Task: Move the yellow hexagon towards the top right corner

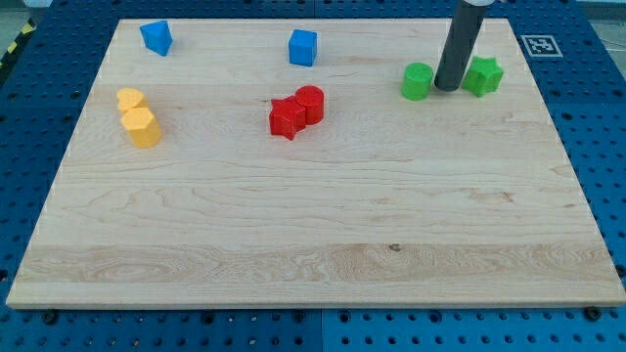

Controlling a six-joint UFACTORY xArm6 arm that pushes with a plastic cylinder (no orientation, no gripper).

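I carry no pincer, so its state doesn't arise; my tip [449, 89] sits between green blocks, and the approach comes next: swing far left to the yellow hexagon [143, 127].

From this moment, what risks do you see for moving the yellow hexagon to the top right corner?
My tip stands between the green cylinder and the green star; leaving may knock either. The yellow hexagon touches another yellow block, which may drag along. The red blocks lie near the hexagon's path.
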